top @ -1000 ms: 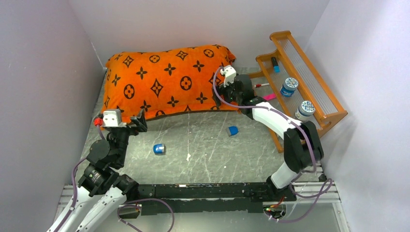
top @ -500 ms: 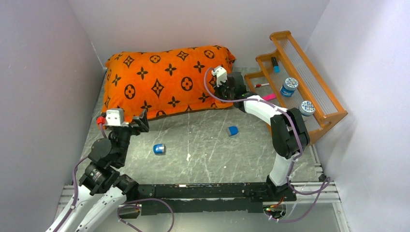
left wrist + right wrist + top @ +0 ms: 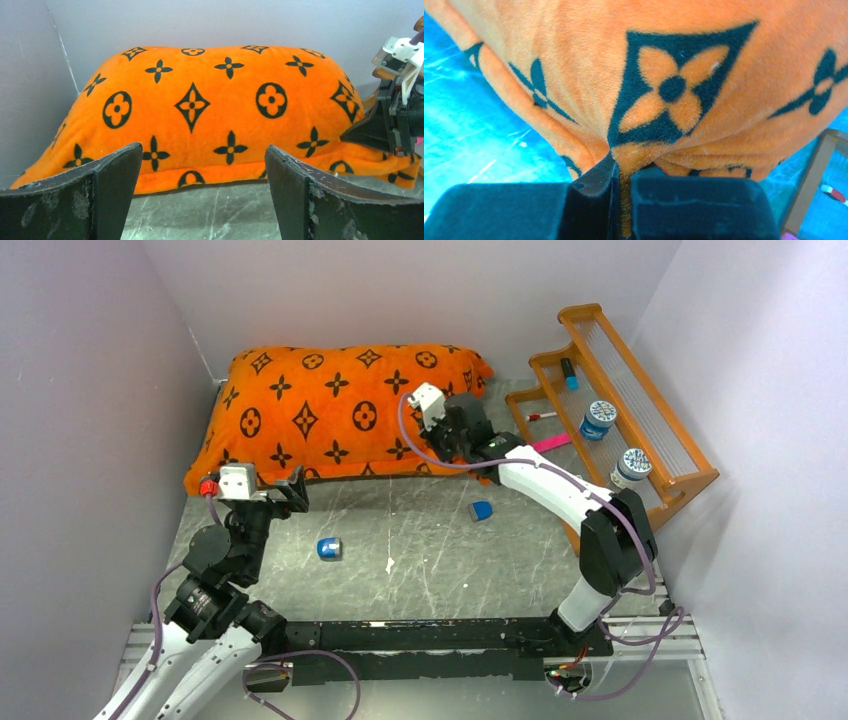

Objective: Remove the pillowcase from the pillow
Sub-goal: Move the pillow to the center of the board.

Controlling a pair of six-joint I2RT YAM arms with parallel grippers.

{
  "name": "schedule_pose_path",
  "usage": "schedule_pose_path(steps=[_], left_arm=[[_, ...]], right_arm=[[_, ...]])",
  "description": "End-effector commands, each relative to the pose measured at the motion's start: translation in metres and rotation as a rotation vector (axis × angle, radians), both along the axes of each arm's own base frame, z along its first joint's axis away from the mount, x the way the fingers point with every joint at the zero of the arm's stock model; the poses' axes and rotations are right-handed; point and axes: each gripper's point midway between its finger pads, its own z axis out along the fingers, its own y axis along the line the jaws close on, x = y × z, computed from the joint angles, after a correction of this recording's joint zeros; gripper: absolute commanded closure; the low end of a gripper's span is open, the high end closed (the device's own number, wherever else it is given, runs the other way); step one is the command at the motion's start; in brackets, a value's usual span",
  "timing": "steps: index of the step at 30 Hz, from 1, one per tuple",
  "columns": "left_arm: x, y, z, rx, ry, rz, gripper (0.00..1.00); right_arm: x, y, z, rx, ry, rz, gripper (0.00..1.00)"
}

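Only the wrist view shows the right tool [image 3: 621, 167] pinching pillowcase [image 3: 684, 45] fabric.

pillowcase [image 3: 330, 410] blocks rear, rack [image 3: 693, 476] flanks right

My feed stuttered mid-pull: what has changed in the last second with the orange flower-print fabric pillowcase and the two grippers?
The right gripper, shut on the near edge of the orange flower-print fabric pillowcase, moved left in the top view, and the pillowcase's left end slid toward the left wall. The left gripper stayed open and in place; the small blue objects stayed put.
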Motion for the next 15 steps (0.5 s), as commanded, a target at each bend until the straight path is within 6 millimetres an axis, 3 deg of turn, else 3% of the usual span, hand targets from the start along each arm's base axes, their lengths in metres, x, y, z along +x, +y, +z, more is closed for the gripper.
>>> schedule_pose_path(steps=[1,3,4,7,9,12,15], left_arm=[[-0.002,0.002,0.013,-0.033,-0.032,0.004,0.03],[-0.002,0.003,0.013,-0.035,-0.032,0.007,0.03],[-0.002,0.003,0.013,-0.036,-0.033,0.005,0.03],[-0.002,0.002,0.013,-0.038,-0.03,0.003,0.03],[-0.001,0.002,0.01,-0.045,-0.017,0.009,0.03],[0.002,0.0,0.008,-0.046,0.011,0.011,0.03],[0.006,0.006,0.005,-0.047,0.034,0.054,0.03]], right_arm=[[-0.03,0.032,0.038,0.075,-0.056,0.059,1.0],[-0.036,0.031,0.026,0.062,-0.036,0.047,1.0],[-0.035,0.028,0.022,0.052,-0.032,0.027,0.91],[-0.035,0.02,0.019,0.025,-0.028,-0.027,0.51],[-0.037,0.019,0.028,0.055,-0.045,-0.05,0.34],[-0.05,0.028,0.041,0.136,-0.067,-0.063,0.21],[-0.072,0.042,0.044,0.216,-0.09,-0.071,0.14]])
